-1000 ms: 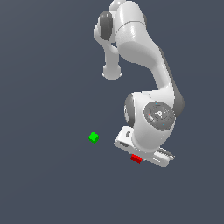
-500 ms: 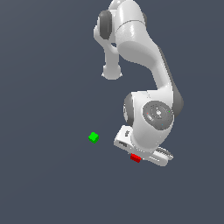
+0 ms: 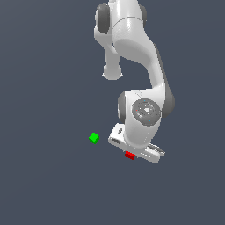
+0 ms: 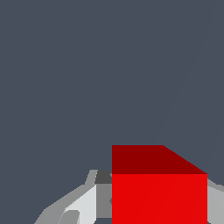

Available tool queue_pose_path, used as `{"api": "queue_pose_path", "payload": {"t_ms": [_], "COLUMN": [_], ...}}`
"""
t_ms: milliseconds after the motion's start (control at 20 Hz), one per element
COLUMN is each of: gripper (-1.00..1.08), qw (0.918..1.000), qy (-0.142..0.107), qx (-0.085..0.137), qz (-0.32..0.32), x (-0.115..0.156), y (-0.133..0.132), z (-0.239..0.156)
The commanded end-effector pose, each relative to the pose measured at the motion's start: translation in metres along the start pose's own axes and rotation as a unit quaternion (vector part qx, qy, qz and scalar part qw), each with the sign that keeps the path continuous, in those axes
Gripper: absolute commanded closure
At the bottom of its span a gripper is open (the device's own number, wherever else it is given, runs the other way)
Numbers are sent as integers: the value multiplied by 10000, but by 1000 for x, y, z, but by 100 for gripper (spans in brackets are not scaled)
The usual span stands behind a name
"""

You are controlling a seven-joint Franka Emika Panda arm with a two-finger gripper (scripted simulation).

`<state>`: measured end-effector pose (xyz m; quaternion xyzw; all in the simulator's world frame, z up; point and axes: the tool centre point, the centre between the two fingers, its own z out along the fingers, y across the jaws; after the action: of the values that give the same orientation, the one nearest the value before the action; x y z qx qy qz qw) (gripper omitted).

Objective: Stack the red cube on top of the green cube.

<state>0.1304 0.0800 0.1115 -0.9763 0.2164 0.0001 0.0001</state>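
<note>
In the exterior view the red cube (image 3: 129,155) shows at the edge of my white hand, held in my gripper (image 3: 132,153). In the wrist view the red cube (image 4: 158,188) fills the space between my fingers (image 4: 85,202), which press on its sides. The gripper is shut on it and holds it off the floor. The green cube (image 3: 93,138) sits on the dark grey floor, a short way to the exterior view's left of the gripper and slightly higher in the picture. The green cube is out of the wrist view.
The white arm (image 3: 132,44) reaches down from the exterior view's top, with its wrist (image 3: 145,112) over the hand. The floor (image 3: 44,176) is plain dark grey all around.
The gripper has moved a little toward the exterior view's left, toward the green cube, with the red cube in it. The green cube has not moved.
</note>
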Motion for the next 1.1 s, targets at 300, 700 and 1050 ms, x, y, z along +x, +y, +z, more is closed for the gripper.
{"api": "queue_pose_path", "payload": {"t_ms": [300, 700, 1050], "gripper": [108, 108, 108], "qw": [10000, 10000, 10000], "qy": [4, 2, 2], "qx": [1, -1, -1], "qz": [3, 6, 6], "x": [-7, -16, -21], "y": [54, 124, 179], "z": [13, 30, 43]}}
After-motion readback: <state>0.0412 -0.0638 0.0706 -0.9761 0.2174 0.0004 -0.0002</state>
